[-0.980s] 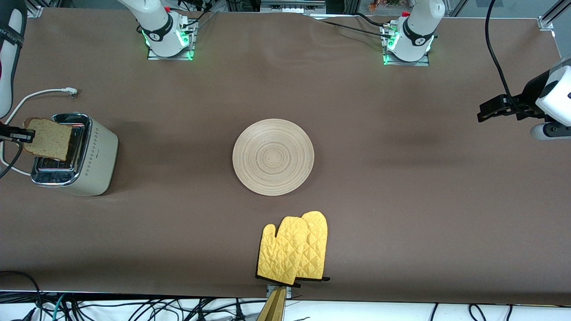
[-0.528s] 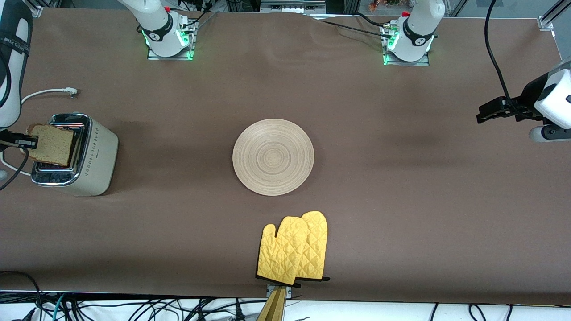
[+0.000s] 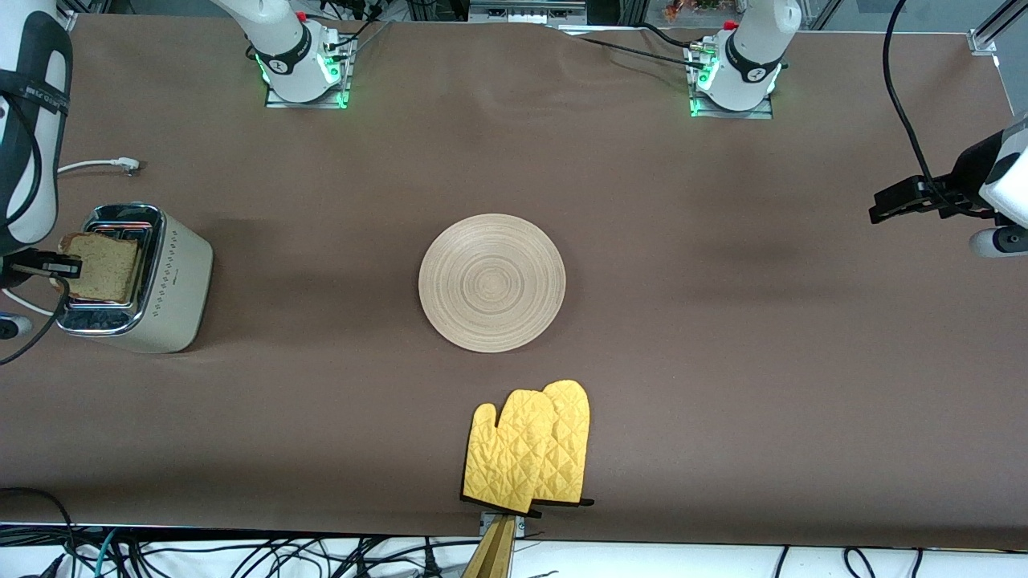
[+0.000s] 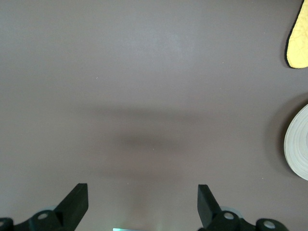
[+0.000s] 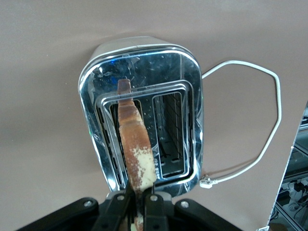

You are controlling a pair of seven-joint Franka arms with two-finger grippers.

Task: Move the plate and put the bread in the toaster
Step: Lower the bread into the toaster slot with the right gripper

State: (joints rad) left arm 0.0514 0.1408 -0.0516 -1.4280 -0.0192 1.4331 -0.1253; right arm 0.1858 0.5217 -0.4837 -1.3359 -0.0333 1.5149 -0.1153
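Right pincer (image 3: 58,266) pinches the bread (image 3: 103,266) by its top crust, mid-left of frame, slice edge-on and part-way into a toaster (image 3: 165,281) slot. Bread's light, soft, crumbly I'd guess, so grip stays light, on the crust. Plate (image 3: 491,282) sits centre of the table (image 3: 723,361). Left pincer (image 3: 883,209) waits wide apart, holding nothing, at right edge.

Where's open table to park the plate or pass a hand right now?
Bare cloth between the toaster and the plate, and a wide stretch from the plate toward the left arm's end, under the open left gripper. Tighter between the plate and the yellow mitts. Crowded at the toaster: the right gripper holds the bread in a slot.
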